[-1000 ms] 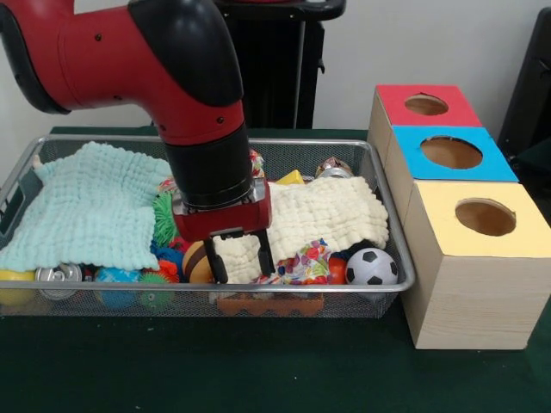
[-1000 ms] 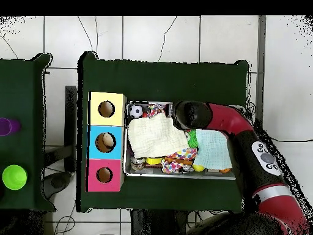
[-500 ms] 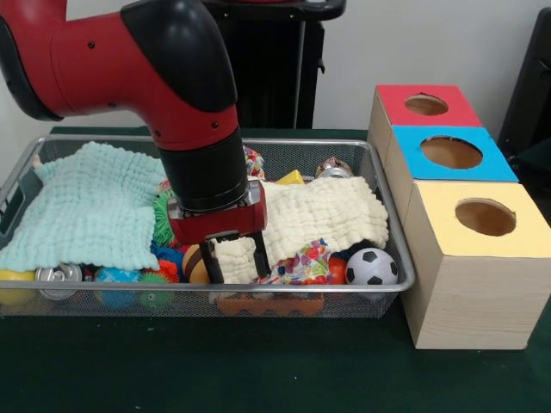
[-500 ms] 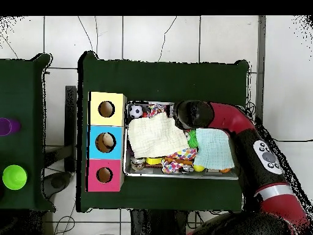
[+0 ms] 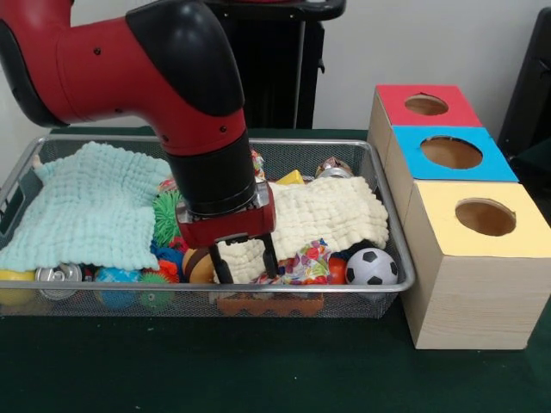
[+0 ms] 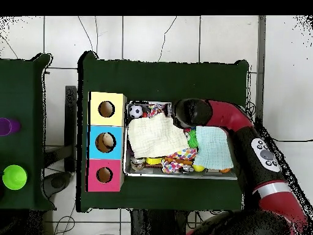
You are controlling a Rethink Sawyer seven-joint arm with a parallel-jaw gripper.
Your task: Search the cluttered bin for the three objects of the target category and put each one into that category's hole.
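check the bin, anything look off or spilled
Nothing has spilled: everything sits inside the wire bin. The odd part is the clutter. A cream cloth and a mint cloth lie crumpled over the toys, hiding most. The open gripper straddles the cream cloth's front edge.

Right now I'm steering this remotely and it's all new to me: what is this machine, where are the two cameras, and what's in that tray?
It is one red and black robot arm ending in a claw. One camera faces it across the table; the other looks straight down. The wire bin holds a mint cloth, a cream cloth, a soccer ball and other small toys. The claw is open, its fingers straddling the cream cloth's near edge, holding nothing. Beside the bin stand red, blue and yellow boxes, each with a hole.
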